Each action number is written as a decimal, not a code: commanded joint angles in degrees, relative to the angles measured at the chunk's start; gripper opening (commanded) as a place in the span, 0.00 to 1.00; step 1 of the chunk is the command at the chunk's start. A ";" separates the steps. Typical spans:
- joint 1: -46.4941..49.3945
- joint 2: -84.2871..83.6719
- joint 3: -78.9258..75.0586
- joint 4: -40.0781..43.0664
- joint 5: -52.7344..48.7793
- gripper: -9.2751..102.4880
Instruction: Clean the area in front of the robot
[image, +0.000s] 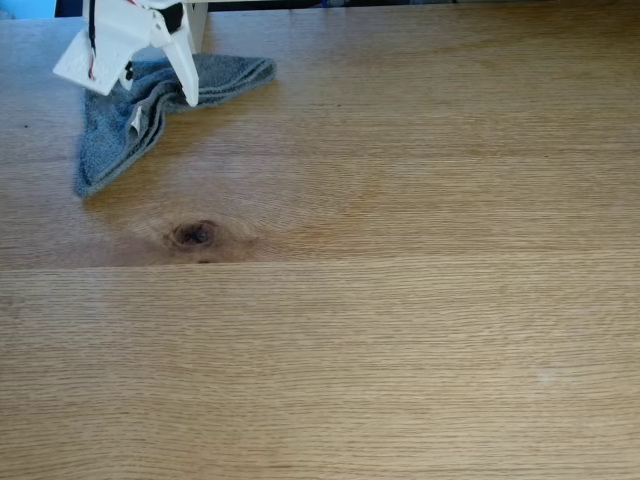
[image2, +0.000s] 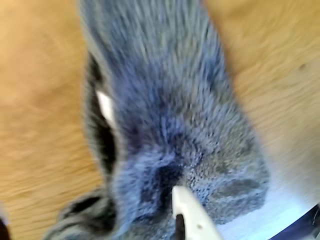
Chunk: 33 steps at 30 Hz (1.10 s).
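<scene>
One broad oak-grain tabletop (image: 400, 330) with a dark knot (image: 195, 234) carries a grey terry cloth (image: 135, 115) near its far left corner, lying there under the robot's white gripper (image: 180, 90).

From my fixed view, the cloth (image: 150, 105) lies on the tabletop (image: 420, 300) at far left, the gripper (image: 165, 90) over it, the knot (image: 195, 234) nearer, just right of the cloth's near end.

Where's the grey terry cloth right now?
In the fixed view the grey terry cloth lies crumpled at the upper left of the oak tabletop, under the white end effector, up and left of the dark oval knot.
</scene>
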 joint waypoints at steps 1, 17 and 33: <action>-5.19 10.46 -0.35 1.93 2.64 0.30; -47.11 32.78 -0.26 17.58 25.75 0.08; -49.75 47.64 0.00 20.21 40.61 0.08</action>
